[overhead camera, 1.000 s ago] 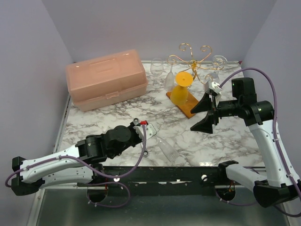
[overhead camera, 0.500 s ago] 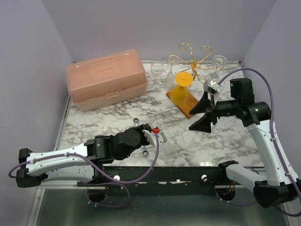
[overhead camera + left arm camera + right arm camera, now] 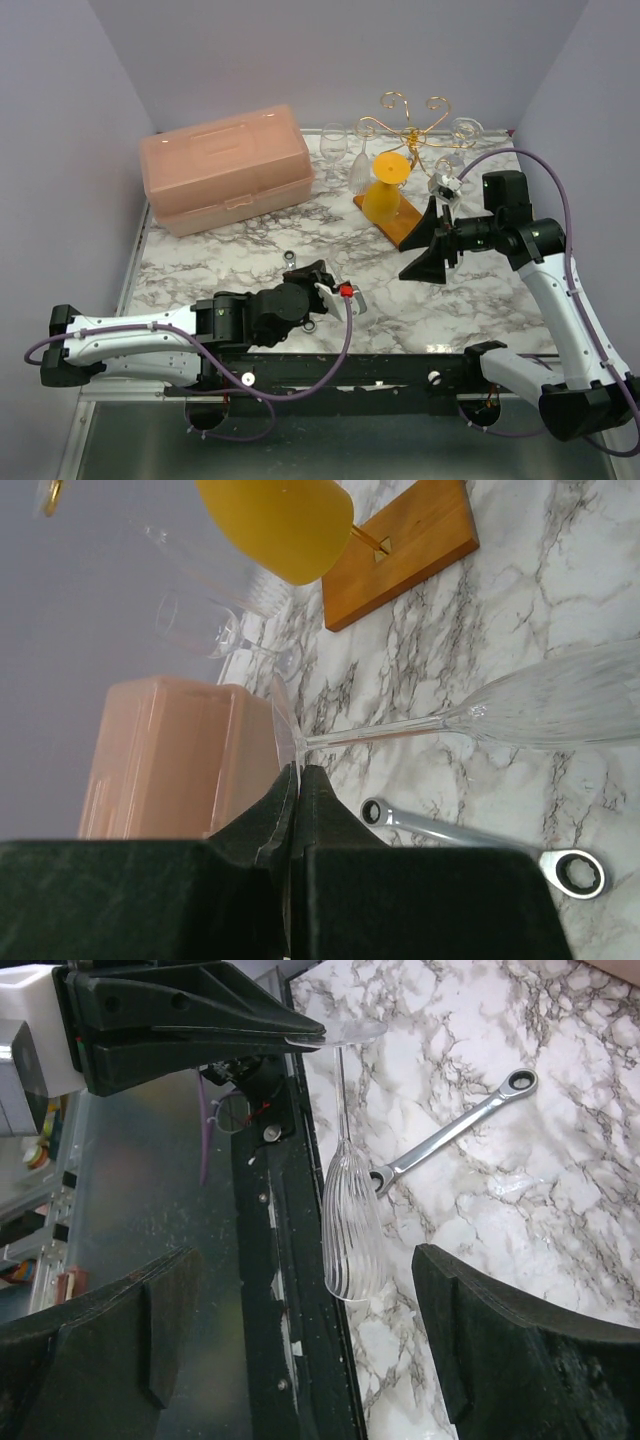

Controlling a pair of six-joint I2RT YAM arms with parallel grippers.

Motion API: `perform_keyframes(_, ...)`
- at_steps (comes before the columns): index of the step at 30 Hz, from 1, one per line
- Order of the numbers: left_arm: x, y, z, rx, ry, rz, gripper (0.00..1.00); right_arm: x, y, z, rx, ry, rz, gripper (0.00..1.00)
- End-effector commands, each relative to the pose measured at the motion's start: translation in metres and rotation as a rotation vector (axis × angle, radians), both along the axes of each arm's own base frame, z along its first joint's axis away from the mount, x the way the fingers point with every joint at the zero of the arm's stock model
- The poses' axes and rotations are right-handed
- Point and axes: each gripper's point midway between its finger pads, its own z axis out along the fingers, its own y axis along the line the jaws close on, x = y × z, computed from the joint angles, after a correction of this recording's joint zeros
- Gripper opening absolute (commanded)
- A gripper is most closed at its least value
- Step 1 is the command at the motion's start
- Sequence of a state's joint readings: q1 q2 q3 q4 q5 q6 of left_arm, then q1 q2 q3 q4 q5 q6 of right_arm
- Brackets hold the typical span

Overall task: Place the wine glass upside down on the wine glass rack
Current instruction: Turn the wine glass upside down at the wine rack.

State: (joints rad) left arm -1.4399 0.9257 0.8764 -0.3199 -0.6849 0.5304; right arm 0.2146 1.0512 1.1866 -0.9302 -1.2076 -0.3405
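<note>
My left gripper [image 3: 343,292] [image 3: 295,776] is shut on the round foot of a clear ribbed wine glass [image 3: 560,708]. The stem runs straight out from the fingertips to the bowl. In the right wrist view the glass [image 3: 352,1225] hangs bowl-down from the left fingers [image 3: 200,1022], near the table's front edge. My right gripper [image 3: 425,245] [image 3: 315,1345] is open and empty, facing the glass from a distance. The wine glass rack [image 3: 408,125], gold wire on an orange-brown base [image 3: 397,228], stands at the back. A yellow glass [image 3: 384,192] hangs upside down on it.
Clear glasses [image 3: 335,140] hang upside down on the rack, and one stands beside it. A pink lidded box [image 3: 225,170] fills the back left. A silver wrench [image 3: 480,842] [image 3: 455,1130] lies on the marble beside the held glass. The black front rail [image 3: 300,1260] runs along the table edge.
My left arm has moved slightly right, carrying the glass by its foot. My right gripper has shifted slightly left, still open.
</note>
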Motion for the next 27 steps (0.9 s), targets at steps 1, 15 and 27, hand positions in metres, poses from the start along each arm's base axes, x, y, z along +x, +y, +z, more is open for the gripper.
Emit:
perform_keyframes(1, 0.004, -0.003, 0.013, -0.018, -0.075, 0.017, 0.00, -0.002, 0.004, 0.006, 0.049, 0.033, 0.022, 0.94)
perform_keyframes(15, 0.006, -0.033, 0.018, 0.039, -0.301, 0.026, 0.00, 0.010, 0.012, 0.008, 0.099, 0.236, -0.040, 0.94)
perform_keyframes(27, 0.002, -0.047, 0.026, 0.157, -0.682, 0.129, 0.00, 0.019, 0.011, 0.002, 0.099, 0.392, -0.195, 0.92)
